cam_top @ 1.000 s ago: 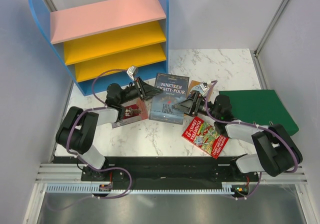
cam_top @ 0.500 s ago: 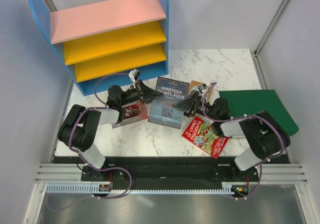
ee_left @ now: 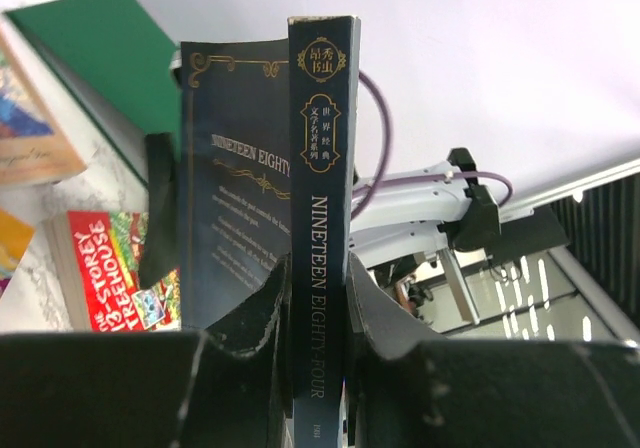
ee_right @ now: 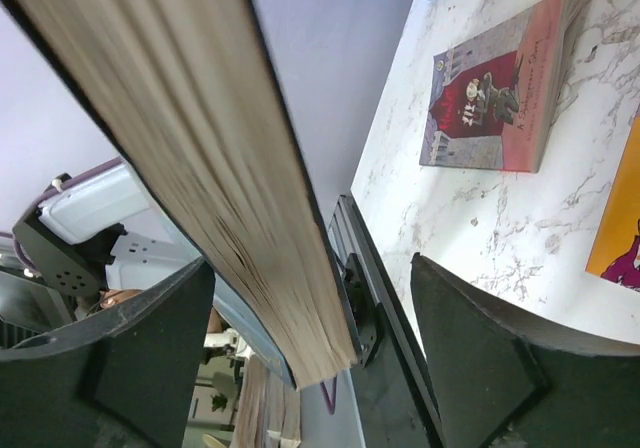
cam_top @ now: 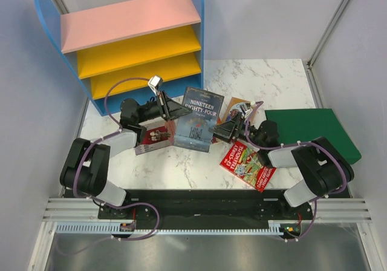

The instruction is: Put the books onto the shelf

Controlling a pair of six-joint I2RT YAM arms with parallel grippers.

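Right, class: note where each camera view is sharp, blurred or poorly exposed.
Top external view: evenly lit, sharp, soft shadows. Left wrist view: the spine lettering on the dark blue paperback is crisp, the foreground nearly black. Right wrist view: that book's page edges, close to the lens, smear out of focus; the flat pink-red paperback beyond is sharp.

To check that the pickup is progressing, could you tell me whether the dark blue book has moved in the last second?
Yes. The dark blue book has shifted slightly left, away from the red book and toward the shelf.
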